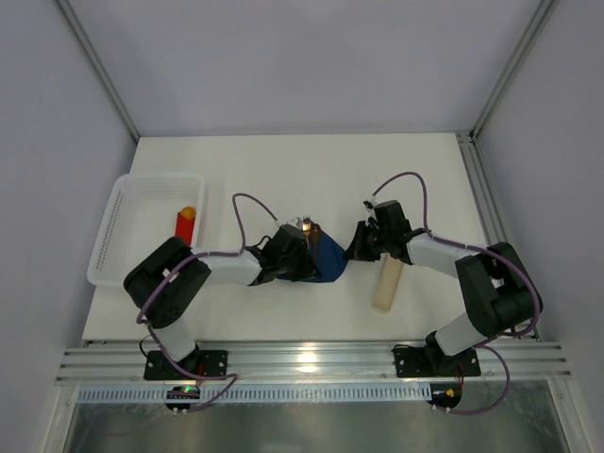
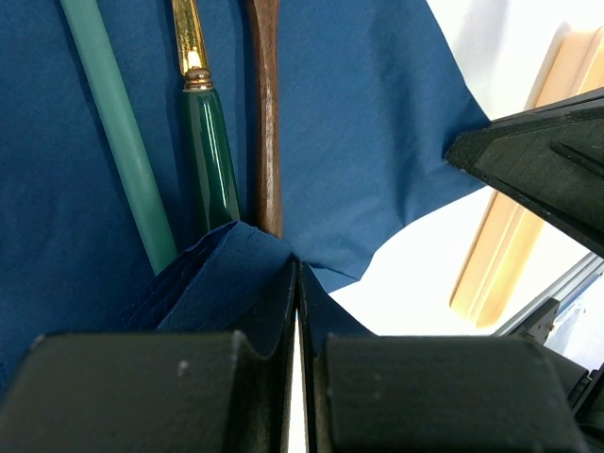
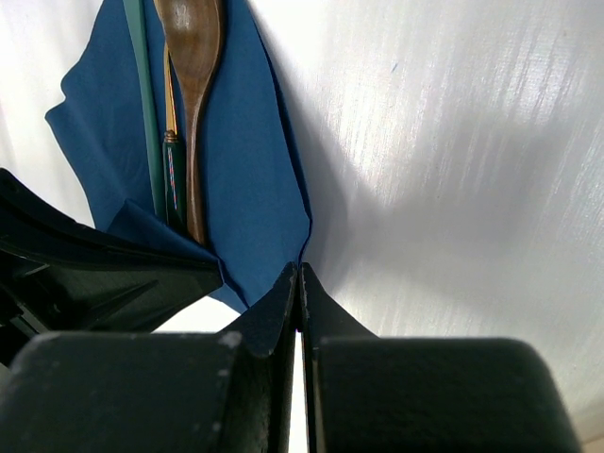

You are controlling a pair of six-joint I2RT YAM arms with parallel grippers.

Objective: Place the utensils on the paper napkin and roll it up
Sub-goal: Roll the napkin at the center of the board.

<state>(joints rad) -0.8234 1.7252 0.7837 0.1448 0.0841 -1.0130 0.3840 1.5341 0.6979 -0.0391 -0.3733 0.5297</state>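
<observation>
- paper napkin (image 2: pixel 377 142) lay at the centre of the table (image 1: pixel 283 160), utensils (image 2: pixel 267 123) on it.
- Your left gripper (image 2: pixel 297 274) clenched a lifted napkin fold; right gripper (image 3: pixel 300 274) pinched its corner.
- Paper looked limp, tearable; utensils slick: hold edges lightly.

The top camera looked steeply down from above and behind the arms, far enough off to hold the whole table (image 1: pixel 283 160), with the arm bases at the bottom edge. The left wrist camera looked out past the left gripper (image 2: pixel 297 274) at the frame's bottom, very near the paper napkin (image 2: pixel 377 113), the utensils (image 2: pixel 267 113) running to the top edge. The right wrist camera looked likewise past the right gripper (image 3: pixel 300 276) from a little farther back, and all three views shared napkin and utensils, mid-frame in the top view.
</observation>
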